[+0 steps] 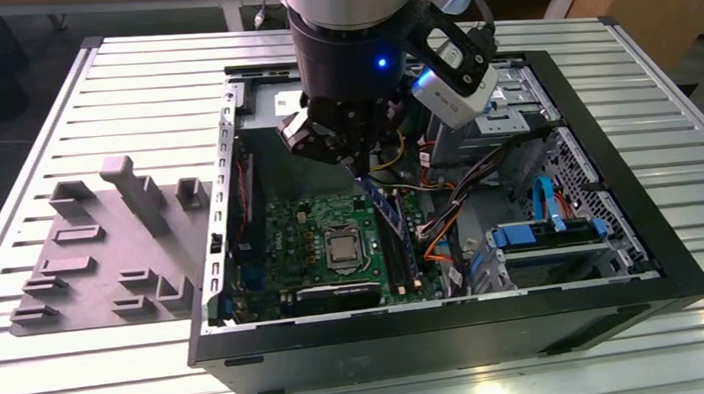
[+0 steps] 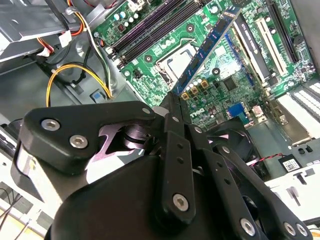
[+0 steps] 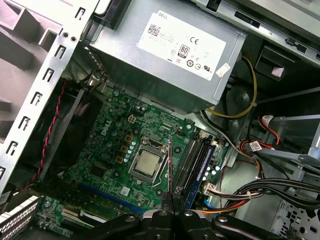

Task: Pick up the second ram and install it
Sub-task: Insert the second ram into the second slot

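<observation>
My gripper (image 1: 360, 165) hangs inside the open computer case (image 1: 639, 238), above the green motherboard (image 1: 294, 226). It is shut on the second ram (image 1: 383, 206), a narrow dark-blue stick that points down from the fingers toward the board. In the second wrist view the ram (image 2: 210, 47) runs out from the gripper (image 2: 175, 102) over the board, beside the CPU socket (image 2: 175, 60). In the first wrist view I see the ram (image 3: 170, 165) edge-on above the gripper (image 3: 172, 202), between the socket (image 3: 146, 165) and the memory slots (image 3: 192, 162). One slot holds a blue stick (image 3: 203, 170).
A grey holder tray (image 1: 105, 252) with upright blocks lies at the exterior view's left of the case. The power supply (image 3: 165, 55) borders the board. Orange, yellow and black cables (image 1: 448, 224) and blue drive bays (image 1: 544, 237) crowd the case's other side.
</observation>
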### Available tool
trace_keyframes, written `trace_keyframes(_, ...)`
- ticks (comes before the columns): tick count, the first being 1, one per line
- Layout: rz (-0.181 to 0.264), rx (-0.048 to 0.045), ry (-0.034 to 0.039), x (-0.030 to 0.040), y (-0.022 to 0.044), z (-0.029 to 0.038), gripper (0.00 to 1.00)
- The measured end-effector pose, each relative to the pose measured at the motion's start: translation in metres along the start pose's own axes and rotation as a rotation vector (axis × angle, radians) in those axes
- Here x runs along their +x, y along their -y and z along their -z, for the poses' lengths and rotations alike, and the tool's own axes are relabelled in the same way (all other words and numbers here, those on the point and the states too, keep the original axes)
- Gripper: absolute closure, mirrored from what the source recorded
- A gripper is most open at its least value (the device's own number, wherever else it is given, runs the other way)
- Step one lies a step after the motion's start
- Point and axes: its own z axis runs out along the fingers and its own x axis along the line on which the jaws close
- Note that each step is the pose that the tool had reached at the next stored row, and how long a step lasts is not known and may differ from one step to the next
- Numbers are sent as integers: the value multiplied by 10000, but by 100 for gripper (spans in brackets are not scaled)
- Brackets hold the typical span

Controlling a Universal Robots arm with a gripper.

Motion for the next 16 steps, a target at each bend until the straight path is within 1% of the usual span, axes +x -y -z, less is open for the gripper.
trace_keyframes(6,-16,2,1,0,0,0,89)
trace_keyframes(16,-285,29,13,-1,0,0,89)
